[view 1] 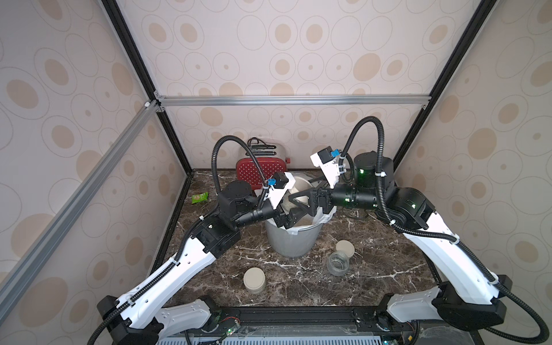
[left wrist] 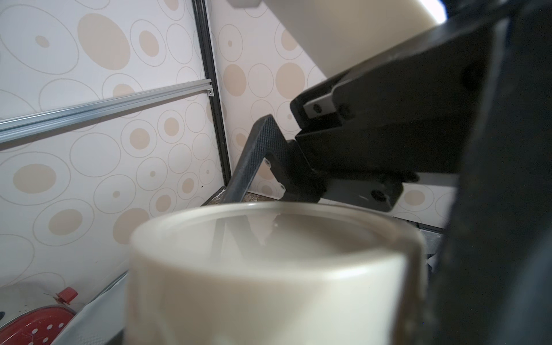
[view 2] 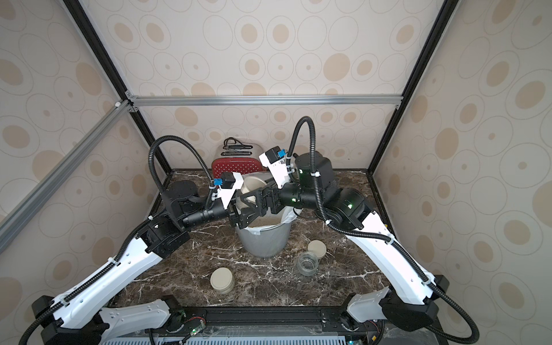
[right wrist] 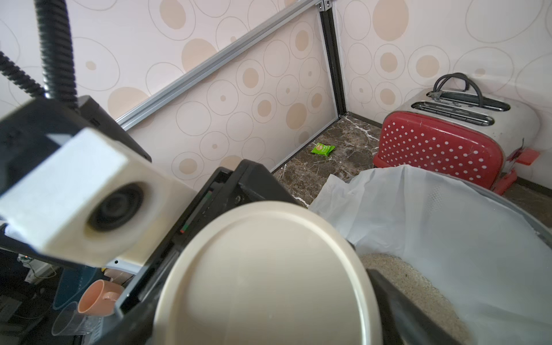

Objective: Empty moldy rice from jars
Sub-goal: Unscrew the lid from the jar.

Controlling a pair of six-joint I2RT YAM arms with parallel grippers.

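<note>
**Left gripper (view 1: 289, 217) clamps the held jar (left wrist: 268, 283) above the bin (view 1: 286, 242)**

Front-left of the bin stands a lidded jar (view 1: 254, 279). Over its rim, the held jar's cream lid (right wrist: 263, 274) sits between the wide-spread fingers of the right gripper (view 1: 304, 192); whether they pinch it I cannot tell. Inside the bin lies the moldy rice (right wrist: 412, 286). Front-right stands an open jar (view 1: 338, 263), a loose lid (view 1: 345, 248) just beside.
</note>
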